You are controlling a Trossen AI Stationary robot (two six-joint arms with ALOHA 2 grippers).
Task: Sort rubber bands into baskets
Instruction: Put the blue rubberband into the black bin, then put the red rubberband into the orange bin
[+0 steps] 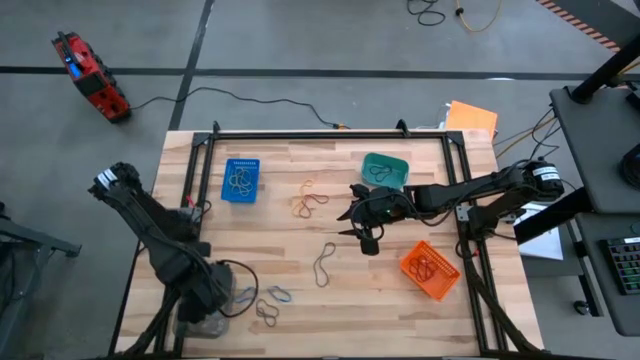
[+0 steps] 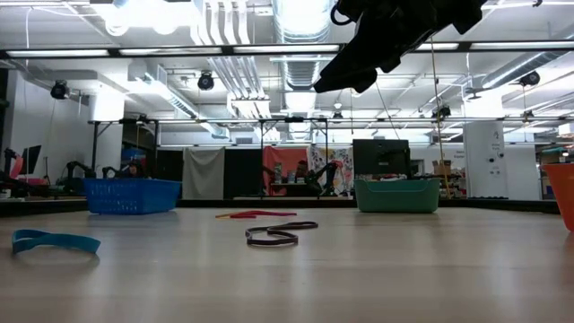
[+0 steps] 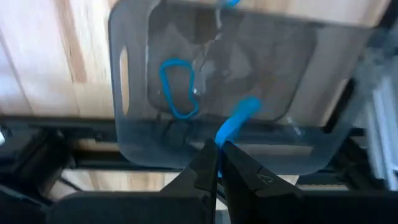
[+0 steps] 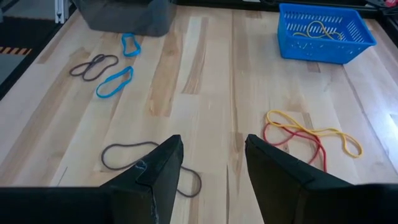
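Observation:
My left gripper (image 3: 217,144) is at the table's near left corner, pointing down over the clear-grey basket (image 3: 137,137), shut on a blue rubber band (image 3: 239,115). Another blue band (image 3: 177,87) lies on the basket's floor. My right gripper (image 4: 211,155) hangs open above the middle of the table (image 1: 365,225), touching nothing. Below it a dark band (image 4: 134,149) lies flat, and yellow and red bands (image 4: 305,134) lie beside it. Loose blue bands (image 4: 115,82) and a dark one (image 4: 93,65) lie near the grey basket. My left gripper pinches one end of the blue band (image 3: 222,134) between its two fingertips, coming from above and pointing down. The rest of the band sticks out past the fingertips, clear above the grey basket's inside.
The blue basket (image 1: 240,180) holds yellow bands at the far left. The teal basket (image 1: 385,170) stands at the far middle and the orange basket (image 1: 430,270) at the near right. A black frame (image 1: 330,133) runs along the table's edges. Bare wood lies between the baskets.

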